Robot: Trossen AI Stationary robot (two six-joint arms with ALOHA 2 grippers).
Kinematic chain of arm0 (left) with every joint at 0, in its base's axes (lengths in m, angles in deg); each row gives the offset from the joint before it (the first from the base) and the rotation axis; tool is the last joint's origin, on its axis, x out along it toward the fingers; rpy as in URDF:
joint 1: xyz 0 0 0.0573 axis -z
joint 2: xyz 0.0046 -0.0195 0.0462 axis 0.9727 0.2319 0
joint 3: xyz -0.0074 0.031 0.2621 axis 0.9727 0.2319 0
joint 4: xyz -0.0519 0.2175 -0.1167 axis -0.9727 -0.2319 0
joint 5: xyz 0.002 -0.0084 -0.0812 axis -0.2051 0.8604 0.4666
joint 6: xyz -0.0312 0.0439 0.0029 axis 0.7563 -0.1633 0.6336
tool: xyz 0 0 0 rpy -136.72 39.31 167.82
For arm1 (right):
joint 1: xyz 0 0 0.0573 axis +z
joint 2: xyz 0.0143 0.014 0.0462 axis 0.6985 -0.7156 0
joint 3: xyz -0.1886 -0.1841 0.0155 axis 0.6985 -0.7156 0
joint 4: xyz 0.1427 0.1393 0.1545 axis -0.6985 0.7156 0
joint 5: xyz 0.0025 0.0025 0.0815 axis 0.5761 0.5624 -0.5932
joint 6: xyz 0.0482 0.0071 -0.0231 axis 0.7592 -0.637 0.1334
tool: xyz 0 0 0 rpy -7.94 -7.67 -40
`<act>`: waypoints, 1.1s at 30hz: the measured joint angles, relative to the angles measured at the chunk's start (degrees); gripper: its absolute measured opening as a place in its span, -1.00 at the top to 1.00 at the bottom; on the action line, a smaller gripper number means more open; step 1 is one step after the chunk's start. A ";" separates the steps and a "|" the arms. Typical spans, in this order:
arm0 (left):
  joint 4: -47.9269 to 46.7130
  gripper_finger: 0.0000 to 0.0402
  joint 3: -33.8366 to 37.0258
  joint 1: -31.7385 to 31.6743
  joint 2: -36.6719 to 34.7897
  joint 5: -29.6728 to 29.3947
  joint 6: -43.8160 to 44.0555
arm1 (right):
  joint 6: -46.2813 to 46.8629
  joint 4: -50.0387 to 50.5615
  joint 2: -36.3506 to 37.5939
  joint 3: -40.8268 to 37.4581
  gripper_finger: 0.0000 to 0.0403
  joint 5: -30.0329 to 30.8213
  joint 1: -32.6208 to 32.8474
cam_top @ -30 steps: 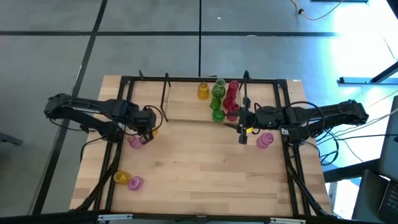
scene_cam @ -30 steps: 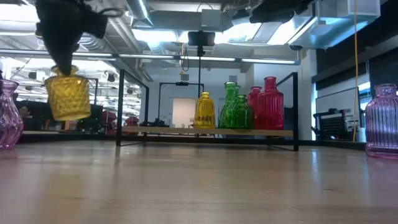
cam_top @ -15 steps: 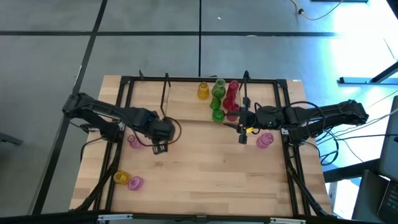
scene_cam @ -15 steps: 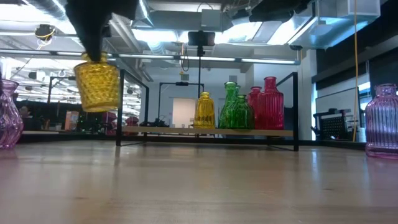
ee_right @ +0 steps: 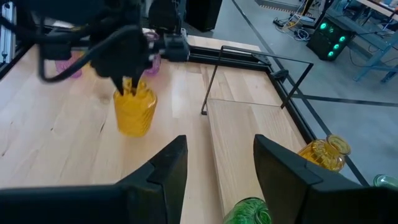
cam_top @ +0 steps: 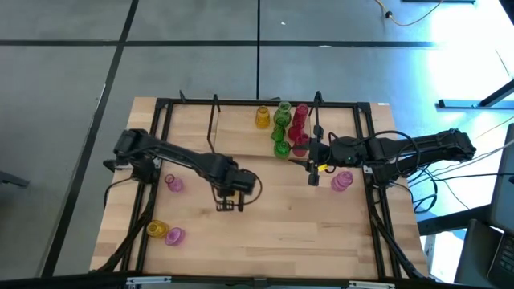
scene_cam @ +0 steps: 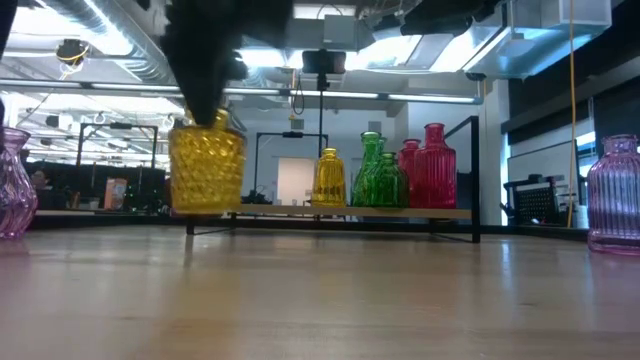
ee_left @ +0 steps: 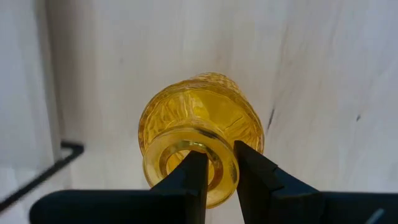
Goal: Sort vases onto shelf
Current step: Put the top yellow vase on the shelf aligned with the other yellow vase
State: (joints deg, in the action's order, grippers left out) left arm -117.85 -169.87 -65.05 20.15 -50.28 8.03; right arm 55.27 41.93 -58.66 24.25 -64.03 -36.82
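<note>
Care matters most while the left pincer point(ee_left: 216, 171), clamped on the rim of a yellow vase point(scene_cam: 206, 167) above mid-counter point(cam_top: 321, 233), carries it level toward the shelf point(cam_top: 241, 132); the right pincer point(ee_right: 214, 165) waits parted beside the shelf.

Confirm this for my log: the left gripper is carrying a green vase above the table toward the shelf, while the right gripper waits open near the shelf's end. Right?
Not quite: the vase in the left gripper is yellow, not green, as the left wrist and low views show. The rest holds: it hangs above the table, and the right gripper waits open by the shelf.
</note>
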 joint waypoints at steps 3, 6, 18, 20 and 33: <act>0.64 0.74 -2.70 -0.14 2.86 -0.08 -3.00 | -0.01 0.01 0.00 0.00 0.18 0.01 0.00; 1.21 0.74 -4.85 -0.47 5.33 -0.23 -5.11 | 0.01 0.03 0.00 0.00 0.18 -0.01 0.00; -3.92 0.74 -14.99 -4.56 8.47 -1.95 -12.97 | -0.19 0.32 0.00 0.01 0.18 0.02 0.00; -5.08 0.74 -17.72 -6.19 8.25 -3.69 -15.35 | -0.23 0.32 0.00 0.02 0.18 -0.01 0.00; -7.11 0.74 -24.21 -21.71 8.29 -4.86 -25.36 | -0.39 1.30 -0.02 -0.01 0.18 0.02 0.00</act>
State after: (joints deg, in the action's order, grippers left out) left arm -124.96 -194.08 -86.76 28.44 -55.14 -17.33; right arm 54.88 43.23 -58.68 24.25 -64.01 -36.82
